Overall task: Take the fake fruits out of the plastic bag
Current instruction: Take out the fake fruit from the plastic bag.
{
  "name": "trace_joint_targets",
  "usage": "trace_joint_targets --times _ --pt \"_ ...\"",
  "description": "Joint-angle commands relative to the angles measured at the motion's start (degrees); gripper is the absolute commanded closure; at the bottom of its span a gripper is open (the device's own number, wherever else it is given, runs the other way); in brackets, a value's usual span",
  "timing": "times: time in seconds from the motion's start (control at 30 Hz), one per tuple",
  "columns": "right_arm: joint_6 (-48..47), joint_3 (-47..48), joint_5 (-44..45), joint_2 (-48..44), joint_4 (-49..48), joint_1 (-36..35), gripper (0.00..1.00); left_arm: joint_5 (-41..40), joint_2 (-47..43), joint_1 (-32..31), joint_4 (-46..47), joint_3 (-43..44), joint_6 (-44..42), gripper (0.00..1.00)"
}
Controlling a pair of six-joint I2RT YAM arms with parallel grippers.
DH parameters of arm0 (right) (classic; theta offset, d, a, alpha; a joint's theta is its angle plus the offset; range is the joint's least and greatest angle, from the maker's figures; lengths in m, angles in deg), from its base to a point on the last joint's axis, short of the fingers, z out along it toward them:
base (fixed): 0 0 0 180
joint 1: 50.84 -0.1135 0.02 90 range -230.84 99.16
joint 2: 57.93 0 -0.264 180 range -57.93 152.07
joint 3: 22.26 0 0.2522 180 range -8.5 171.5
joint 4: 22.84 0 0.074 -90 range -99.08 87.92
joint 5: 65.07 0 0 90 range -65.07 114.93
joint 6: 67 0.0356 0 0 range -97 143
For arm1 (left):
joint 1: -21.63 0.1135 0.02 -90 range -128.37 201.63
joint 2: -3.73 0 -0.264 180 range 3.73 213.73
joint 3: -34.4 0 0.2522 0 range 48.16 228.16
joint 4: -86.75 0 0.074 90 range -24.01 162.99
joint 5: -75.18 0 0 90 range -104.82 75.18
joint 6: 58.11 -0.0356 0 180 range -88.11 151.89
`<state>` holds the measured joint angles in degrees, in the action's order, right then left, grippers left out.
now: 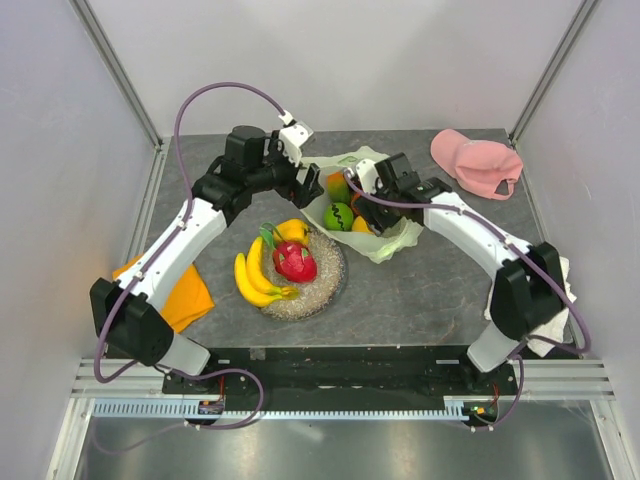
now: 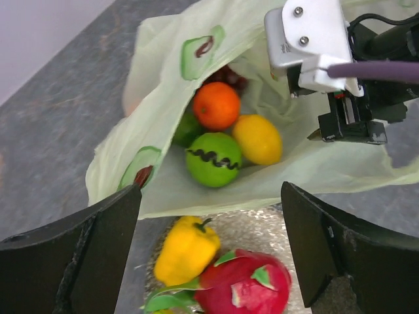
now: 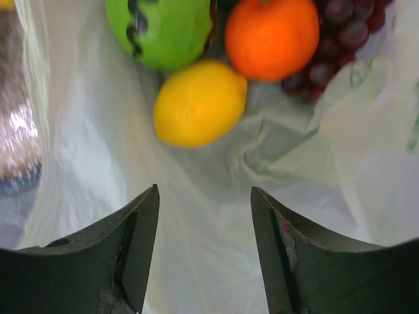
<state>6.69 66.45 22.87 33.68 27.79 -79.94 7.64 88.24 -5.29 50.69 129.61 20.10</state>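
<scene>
Fake fruits sit in two groups in the top view. Left of centre, a banana bunch (image 1: 255, 280), a yellow fruit (image 1: 292, 231) and a dragon fruit (image 1: 296, 262) lie on a glittery plate (image 1: 330, 290). Just right of it the plastic bag (image 1: 395, 240) lies flat, long axis running upper left to lower right, mouth gaping upward. Inside show a green round fruit (image 2: 213, 159), an orange (image 2: 216, 104), a lemon-yellow fruit (image 2: 257, 139) and grapes (image 3: 340, 26). The left gripper (image 2: 209, 252) hangs at the mouth, fingers spread wide, holding nothing. The right gripper (image 3: 204, 219) is spread too, empty, over the bag's film; contact cannot be told
</scene>
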Motion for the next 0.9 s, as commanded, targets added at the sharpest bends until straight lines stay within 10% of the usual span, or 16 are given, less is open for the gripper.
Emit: trace_joint_targets --times 0.0,0.37,0.7,0.87 --pt "6.0 8.3 -4.5 7.8 -4.7 1.0 0.34 -5.2 -2.2 0.7 1.0 1.6 -4.2 0.06" --pt "11.7 19.9 -15.2 21.6 -8.5 1.2 0.02 -0.8 -5.1 1.3 -1.3 1.8 -3.6 0.07" --pt "13.4 24.2 -14.8 30.6 -8.8 0.7 0.02 -0.1 -5.0 4.2 -2.0 2.6 -1.7 0.07" --pt "11.4 24.4 -17.6 25.2 -7.8 0.8 0.33 -0.1 -4.7 5.1 -2.0 3.5 -0.8 0.07"
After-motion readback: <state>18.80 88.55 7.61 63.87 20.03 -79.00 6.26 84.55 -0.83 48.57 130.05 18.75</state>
